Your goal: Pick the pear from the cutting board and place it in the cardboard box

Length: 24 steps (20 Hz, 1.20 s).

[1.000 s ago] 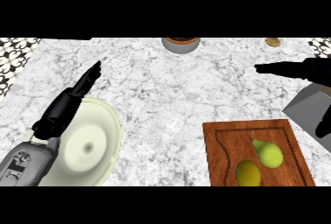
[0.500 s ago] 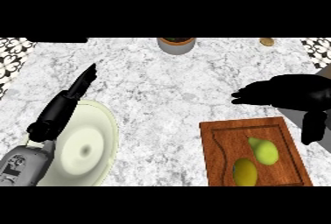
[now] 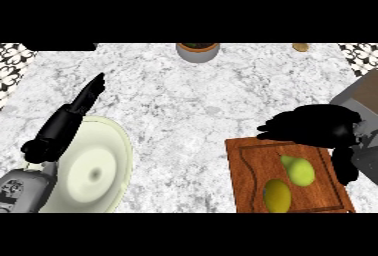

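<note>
Over the board's far edge: right hand [image 3: 314,127] brought in for the pear [image 3: 299,170].
The hand has been moved down-left from the right edge since a second ago and now hovers just beyond the pear, not touching it; its fingers cannot be told. The pear lies on the board [image 3: 247,175] beside a lemon [image 3: 277,196]. The box [image 3: 363,95] is seen at right. Left hand [image 3: 70,120] is kept straight-fingered by the plate [image 3: 92,175]. The grasp is judged next.
</note>
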Each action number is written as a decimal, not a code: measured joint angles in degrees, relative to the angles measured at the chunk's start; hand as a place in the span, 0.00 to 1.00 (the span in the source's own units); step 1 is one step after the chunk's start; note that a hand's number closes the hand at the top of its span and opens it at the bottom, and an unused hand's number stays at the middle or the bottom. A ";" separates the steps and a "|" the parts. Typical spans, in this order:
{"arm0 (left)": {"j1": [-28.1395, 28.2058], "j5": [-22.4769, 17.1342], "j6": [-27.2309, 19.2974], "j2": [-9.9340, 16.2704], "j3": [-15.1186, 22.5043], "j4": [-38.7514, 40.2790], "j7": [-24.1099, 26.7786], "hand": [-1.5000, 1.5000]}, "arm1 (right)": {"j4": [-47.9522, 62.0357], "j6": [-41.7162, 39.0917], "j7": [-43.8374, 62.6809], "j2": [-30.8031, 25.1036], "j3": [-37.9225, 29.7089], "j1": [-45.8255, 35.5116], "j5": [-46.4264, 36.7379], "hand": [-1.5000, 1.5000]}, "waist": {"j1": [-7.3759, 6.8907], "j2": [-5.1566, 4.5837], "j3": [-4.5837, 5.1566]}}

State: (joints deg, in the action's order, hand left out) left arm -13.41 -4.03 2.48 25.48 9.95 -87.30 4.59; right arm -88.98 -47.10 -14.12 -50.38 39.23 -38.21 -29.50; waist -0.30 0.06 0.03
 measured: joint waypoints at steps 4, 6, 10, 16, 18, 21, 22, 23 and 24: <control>0.78 0.71 0.71 -0.31 -1.02 -0.85 -0.42 0.50 | -2.32 -1.09 1.70 0.57 0.00 3.04 -2.12 0.00 | 0.15 0.01 -0.01; -0.05 1.62 0.79 -1.30 -1.41 0.59 0.28 0.50 | -3.54 -1.26 2.38 1.19 -0.50 4.06 -3.95 0.00 | 0.26 -0.02 -0.02; -0.25 2.33 1.94 -2.04 -2.59 0.72 0.13 0.50 | -2.58 -0.34 2.02 3.39 -1.08 5.80 -8.51 0.00 | 0.18 -0.06 -0.02; -1.57 3.62 3.49 -3.37 -4.30 1.92 0.05 0.50 | -0.26 0.82 0.09 6.61 -1.73 6.86 -14.63 0.00 | 0.15 -0.10 -0.03; -1.06 3.79 4.42 -3.38 -4.88 1.61 0.20 0.50 | -1.00 0.89 0.06 6.65 -2.02 7.93 -16.46 0.00 | 0.16 -0.07 -0.03; -0.41 4.74 4.38 -4.52 -4.94 0.94 0.07 0.50 | 1.25 2.51 -1.08 7.83 -1.60 8.71 -20.01 0.00 | 0.06 -0.08 -0.03; -0.09 4.99 4.40 -4.85 -5.05 0.26 -0.24 0.50 | 1.64 2.87 -1.72 7.85 -1.87 8.91 -21.07 0.00 | 0.05 -0.08 -0.03; 0.52 4.77 5.04 -4.57 -5.51 -0.38 -0.33 0.50 | 2.50 3.20 -1.85 8.74 -1.68 9.11 -22.05 0.00 | 0.00 -0.07 -0.02; 0.38 4.64 5.26 -4.67 -5.69 -1.31 -1.53 0.50 | 3.94 4.14 -2.91 8.75 -1.88 8.97 -23.01 0.00 | -0.05 -0.08 -0.03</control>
State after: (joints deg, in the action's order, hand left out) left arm -13.03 0.61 7.74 20.81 4.26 -88.61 3.06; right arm -85.04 -42.97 -17.03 -41.63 37.36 -29.24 -52.50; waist -0.35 -0.02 -0.01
